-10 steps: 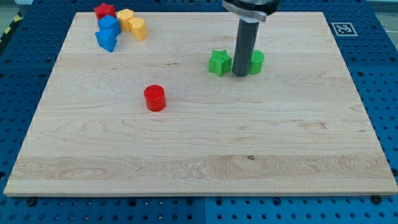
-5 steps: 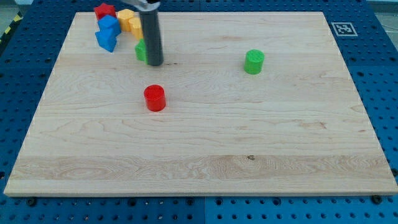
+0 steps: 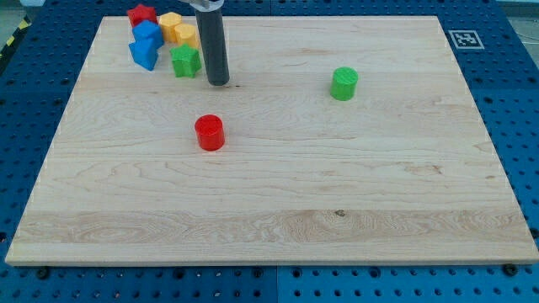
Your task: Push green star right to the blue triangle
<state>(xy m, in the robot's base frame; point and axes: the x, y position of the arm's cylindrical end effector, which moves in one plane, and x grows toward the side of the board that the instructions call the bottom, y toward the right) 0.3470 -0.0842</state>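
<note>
The green star (image 3: 185, 61) lies on the wooden board (image 3: 269, 185) near the view's top left. It sits just right of two blue blocks (image 3: 145, 44), the lower one (image 3: 143, 55) with a pointed, triangle-like shape. A small gap shows between star and blue block. My tip (image 3: 218, 83) stands a little to the right of the green star, apart from it. The rod rises out of the view's top.
A red star (image 3: 141, 14) and two yellow blocks (image 3: 178, 31) cluster with the blue blocks at the top left. A red cylinder (image 3: 209, 133) stands below my tip. A green cylinder (image 3: 344, 83) stands at the right of centre.
The green star slid from the board's middle, next to the green cylinder, left to the blue blocks. My tip moved left with it, then drew slightly right, uncovering the star.
</note>
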